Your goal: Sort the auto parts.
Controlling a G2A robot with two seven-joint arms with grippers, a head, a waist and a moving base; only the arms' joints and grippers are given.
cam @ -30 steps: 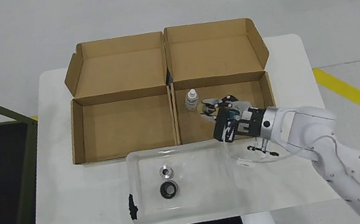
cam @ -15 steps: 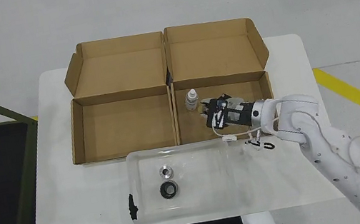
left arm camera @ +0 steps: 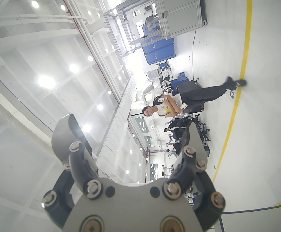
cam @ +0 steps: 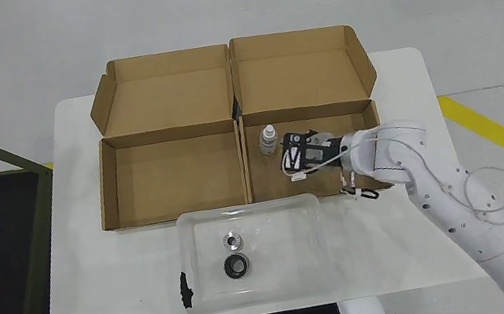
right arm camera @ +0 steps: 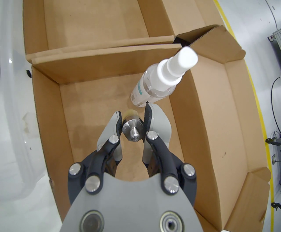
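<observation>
Claws. The right claw [right arm camera: 132, 123] pinches a small metal part [right arm camera: 131, 130] over the right-hand cardboard box [right arm camera: 87, 103], just beside an upright spray bottle [right arm camera: 157, 84]. The left claw [left arm camera: 127, 129] is spread, holding nothing. A metal piece [cam: 232, 242] and a black ring [cam: 238, 265] lie in the clear tray [cam: 289, 252] on the worktop [cam: 100, 275].

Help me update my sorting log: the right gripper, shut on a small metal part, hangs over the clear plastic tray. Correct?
No. The right gripper is shut on the small metal part, but it hangs over the cardboard box holding the spray bottle, not the clear plastic tray; the right wrist view shows this.
</observation>
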